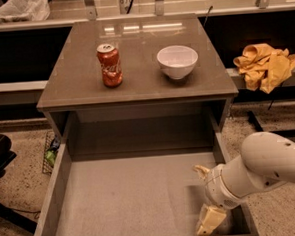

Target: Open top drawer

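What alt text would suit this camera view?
A wide grey drawer stands pulled open, the robot's pincer inside its front right corner. On the cabinet top above sit a red soda can and a white bowl.

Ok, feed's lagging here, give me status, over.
Gripper open, low in front right corner of top drawer. Drawer pulled well out. Can, bowl on cabinet top, clear of it.
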Robot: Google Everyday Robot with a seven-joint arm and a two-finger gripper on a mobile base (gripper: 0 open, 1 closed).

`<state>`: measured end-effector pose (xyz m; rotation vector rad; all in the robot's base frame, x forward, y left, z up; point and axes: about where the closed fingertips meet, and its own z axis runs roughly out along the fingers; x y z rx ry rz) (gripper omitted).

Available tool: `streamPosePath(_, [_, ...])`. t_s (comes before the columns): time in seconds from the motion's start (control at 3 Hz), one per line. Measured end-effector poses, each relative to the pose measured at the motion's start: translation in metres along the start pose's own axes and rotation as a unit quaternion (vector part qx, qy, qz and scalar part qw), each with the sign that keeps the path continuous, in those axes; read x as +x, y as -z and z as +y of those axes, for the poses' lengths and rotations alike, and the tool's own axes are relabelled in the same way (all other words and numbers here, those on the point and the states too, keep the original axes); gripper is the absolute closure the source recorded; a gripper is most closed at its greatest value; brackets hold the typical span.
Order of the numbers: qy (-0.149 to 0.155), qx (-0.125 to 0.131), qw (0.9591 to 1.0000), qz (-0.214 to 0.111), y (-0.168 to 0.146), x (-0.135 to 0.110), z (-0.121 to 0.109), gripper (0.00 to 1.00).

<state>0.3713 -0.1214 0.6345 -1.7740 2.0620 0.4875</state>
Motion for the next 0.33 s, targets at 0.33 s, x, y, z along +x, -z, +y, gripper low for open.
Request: streamPosePath(0.33, [0.0,0.0,1.0,0.0,0.0,0.0,0.0,0.0])
